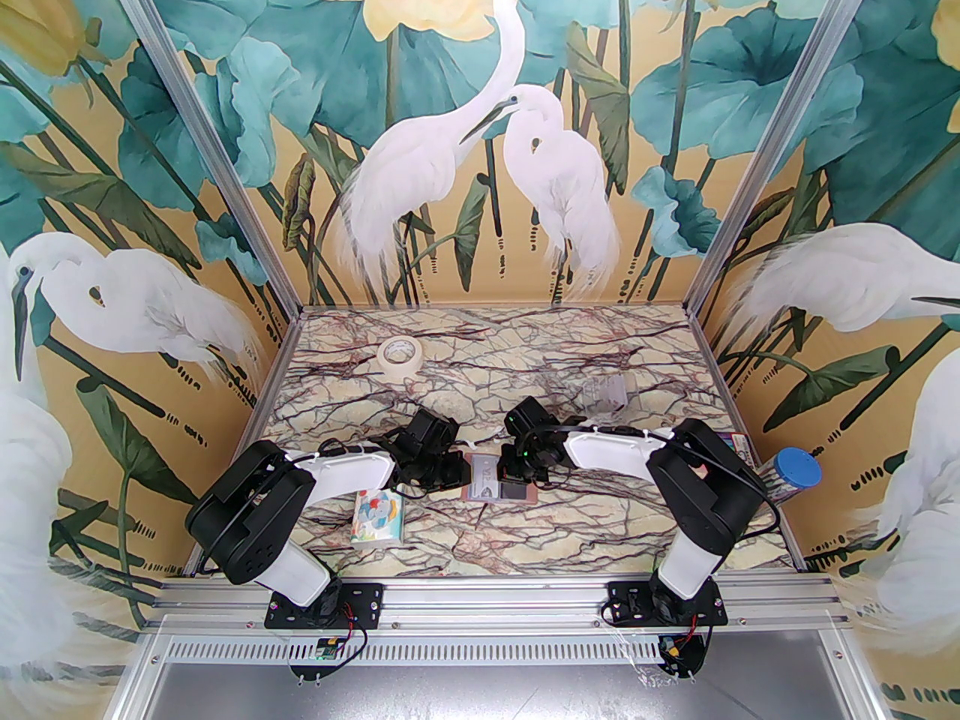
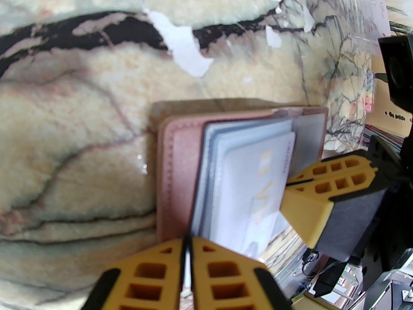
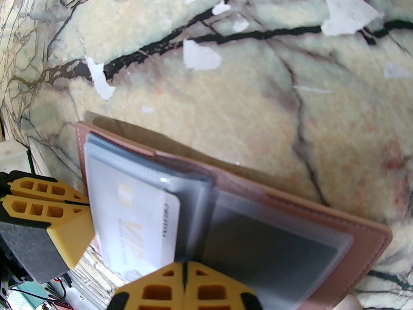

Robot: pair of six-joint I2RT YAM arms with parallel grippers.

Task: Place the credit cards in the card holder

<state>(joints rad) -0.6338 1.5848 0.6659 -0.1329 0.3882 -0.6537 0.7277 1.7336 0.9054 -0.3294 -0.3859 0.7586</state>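
The pink card holder [image 1: 528, 498] [image 2: 177, 173] [image 3: 322, 218] lies open on the marble table between both arms. A grey-white card [image 1: 482, 483] [image 2: 251, 186] [image 3: 129, 218] with gold VIP lettering sits partly in its pale sleeves, its near end sticking out past the cover. A dark card [image 3: 274, 253] rests inside the other half's sleeve. My left gripper [image 1: 457, 473] [image 2: 187, 241] is pinched on the thin outer edge of the sleeves. My right gripper [image 1: 510, 477] [image 3: 184, 265] is shut, its tip against the grey-white card's end near the fold.
A tape roll [image 1: 398, 353] lies at the back left and a clear plastic box [image 1: 607, 394] at the back right. A cartoon-printed tissue pack [image 1: 379, 518] sits under the left arm. A blue-capped tube [image 1: 795, 469] stands at the right edge.
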